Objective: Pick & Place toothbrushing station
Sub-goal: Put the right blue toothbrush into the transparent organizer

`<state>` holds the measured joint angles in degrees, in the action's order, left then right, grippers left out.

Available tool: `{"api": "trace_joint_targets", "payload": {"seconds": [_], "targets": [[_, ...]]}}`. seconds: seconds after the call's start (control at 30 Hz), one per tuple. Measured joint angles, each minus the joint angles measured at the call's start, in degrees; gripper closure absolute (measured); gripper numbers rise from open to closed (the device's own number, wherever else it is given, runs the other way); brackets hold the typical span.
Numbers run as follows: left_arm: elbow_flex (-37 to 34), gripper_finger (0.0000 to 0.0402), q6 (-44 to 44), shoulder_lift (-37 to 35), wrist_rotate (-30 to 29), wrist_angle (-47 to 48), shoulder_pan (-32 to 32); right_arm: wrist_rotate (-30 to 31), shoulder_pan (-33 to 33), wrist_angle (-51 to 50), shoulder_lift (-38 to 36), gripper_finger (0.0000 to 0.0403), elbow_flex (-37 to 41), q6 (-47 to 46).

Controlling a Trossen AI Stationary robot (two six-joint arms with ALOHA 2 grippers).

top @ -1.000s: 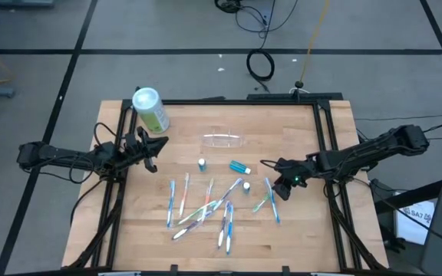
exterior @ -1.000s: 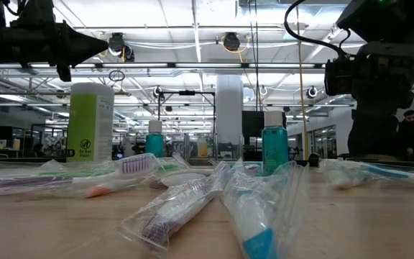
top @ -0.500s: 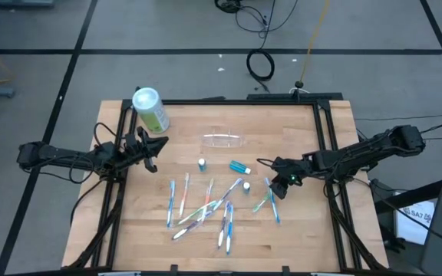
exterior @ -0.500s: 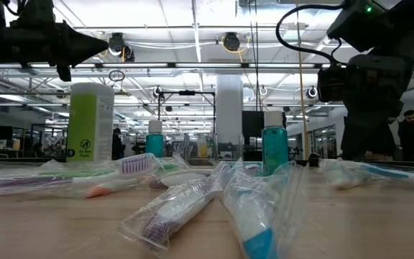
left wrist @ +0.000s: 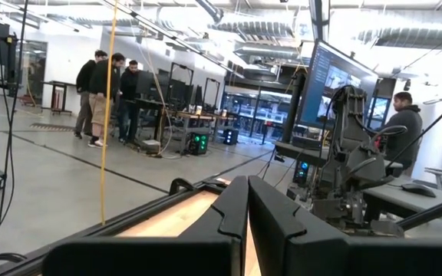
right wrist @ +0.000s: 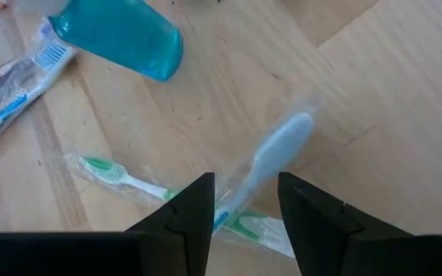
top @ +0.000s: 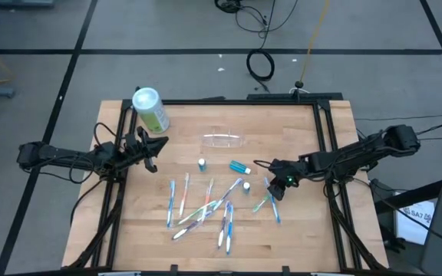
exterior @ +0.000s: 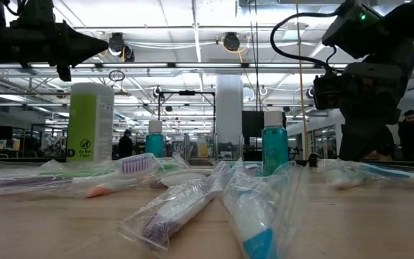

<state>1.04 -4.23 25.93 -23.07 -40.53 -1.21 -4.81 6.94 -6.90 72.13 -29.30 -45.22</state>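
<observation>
The toothbrushing station [top: 222, 139] is a small clear plastic holder resting flat on the wooden table, far of centre; no gripper is near it. A green-and-white canister [top: 150, 110] stands at the far left corner. My left gripper [top: 158, 144] is shut and empty, held above the table's left side, fingers pointing level toward the right [left wrist: 248, 211]. My right gripper [top: 273, 190] is open, pointing down over wrapped toothbrushes at the table's right side. In the right wrist view [right wrist: 245, 201] its fingers stand on either side of a pale blue wrapped toothbrush [right wrist: 278, 146].
Several wrapped toothbrushes [top: 206, 205] lie scattered over the table's near middle. A teal bottle [top: 239, 165] lies on its side, and two small capped bottles [top: 202, 163] [top: 246, 186] stand nearby. A green toothbrush [right wrist: 121, 175] lies near my right gripper. People stand in the room beyond.
My right gripper has moved a little toward the table's left edge, over the wrapped toothbrushes at the right side. The holder and the other things have stayed where they were.
</observation>
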Motion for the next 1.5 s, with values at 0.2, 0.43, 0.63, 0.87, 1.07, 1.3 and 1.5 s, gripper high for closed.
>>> {"api": "trace_joint_targets", "payload": {"seconds": [0.2, 0.43, 0.63, 0.87, 1.07, 1.3, 1.5], "targets": [[0.0, 0.0385, -0.01, 0.0, 0.0, 0.01, 0.0, -1.08, 0.0, 0.08, 2.32, 0.0273, 0.0, -0.51], [0.0, 0.0385, -0.02, 0.0, 0.0, 0.02, 0.0, -1.09, -0.13, 1.95, 3.77, 0.029, -0.04, -0.44], [0.0, 0.0385, -0.04, 0.0, 0.0, 0.04, 0.0, -1.08, -0.13, 2.4, 3.77, 0.035, -0.02, 0.36], [-0.01, 0.0385, -0.04, 0.0, 0.0, 0.04, 0.0, -0.73, -0.15, 2.46, 3.75, 0.0389, -0.02, 1.8], [-0.02, 0.0385, -0.17, 0.0, 0.0, 0.04, 0.0, 0.51, -0.15, 3.52, 3.72, 0.0396, -0.01, 2.41], [-0.02, 0.0385, -0.41, 0.0, 0.0, 0.04, 0.0, 1.45, -0.15, 7.48, 1.52, 0.0397, 0.0, 4.05], [-0.02, 0.0385, -0.57, 0.0, 0.0, 0.04, 0.0, 5.14, -0.2, 8.4, -3.67, 0.0397, 0.0, 7.05]]}}
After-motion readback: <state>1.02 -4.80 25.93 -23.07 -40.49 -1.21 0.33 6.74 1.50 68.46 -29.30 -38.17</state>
